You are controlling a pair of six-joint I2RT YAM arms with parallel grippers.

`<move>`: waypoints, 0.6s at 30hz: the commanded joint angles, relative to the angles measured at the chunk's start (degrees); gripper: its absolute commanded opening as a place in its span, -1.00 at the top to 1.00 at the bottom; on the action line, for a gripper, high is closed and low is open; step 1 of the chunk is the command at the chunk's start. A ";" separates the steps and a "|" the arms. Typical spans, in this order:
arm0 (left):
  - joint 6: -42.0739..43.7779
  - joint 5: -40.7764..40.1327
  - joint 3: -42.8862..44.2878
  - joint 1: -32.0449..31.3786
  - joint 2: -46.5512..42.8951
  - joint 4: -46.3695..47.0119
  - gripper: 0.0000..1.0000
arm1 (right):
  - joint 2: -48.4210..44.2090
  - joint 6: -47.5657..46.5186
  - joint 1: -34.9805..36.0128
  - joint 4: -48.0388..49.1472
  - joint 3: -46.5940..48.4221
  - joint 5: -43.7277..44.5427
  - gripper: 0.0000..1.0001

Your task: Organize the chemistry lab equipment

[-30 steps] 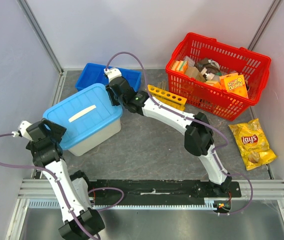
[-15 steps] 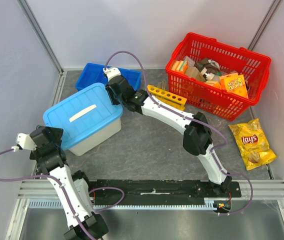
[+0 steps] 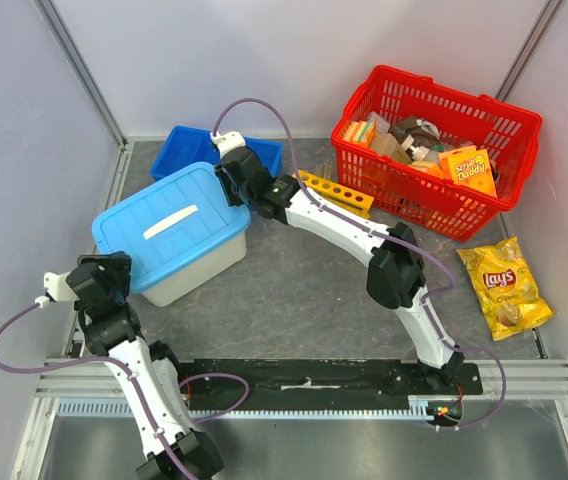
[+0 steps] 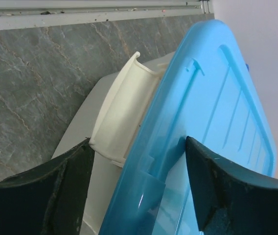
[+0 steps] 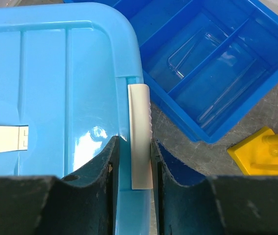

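Top external view: right gripper (image 3: 236, 188) at far right end of blue-lidded bin (image 3: 169, 235); left gripper (image 3: 99, 283) at bin's near left end. Right wrist view: right gripper clamped on white far latch (image 5: 140, 132), one finger each side. Left wrist view: left gripper's jaws spread wide, straddling white near latch (image 4: 122, 122) and lid edge, gripping nothing. Yellow test-tube rack (image 3: 334, 193) on bench (image 3: 294, 290), between bin and red basket (image 3: 434, 215). Thin clear tubes (image 5: 227, 93) lie in blue tray (image 5: 175, 110) behind bin.
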 commanded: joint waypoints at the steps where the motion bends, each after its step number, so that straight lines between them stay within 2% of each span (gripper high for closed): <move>1: 1.97 3.48 -0.74 0.02 -0.02 -1.89 -0.40 | 2.14 -0.99 -0.75 -3.61 1.76 0.10 0.31; 3: 5.48 2.69 0.66 0.02 0.51 -1.71 -0.27 | 1.96 -0.90 -0.75 -3.52 1.50 -0.86 0.31; 9: 15.25 1.80 4.01 -0.07 4.11 -1.98 -0.10 | 1.26 -0.82 -0.48 -2.29 0.44 -2.62 0.33; 12: 17.36 3.38 3.84 -0.07 6.39 -0.83 -0.05 | 1.26 -0.90 -0.22 -2.29 0.35 -2.89 0.34; 18: 20.52 4.01 5.85 -0.07 9.47 -0.57 0.22 | 1.43 -1.43 -0.22 -2.03 -0.53 -3.24 0.34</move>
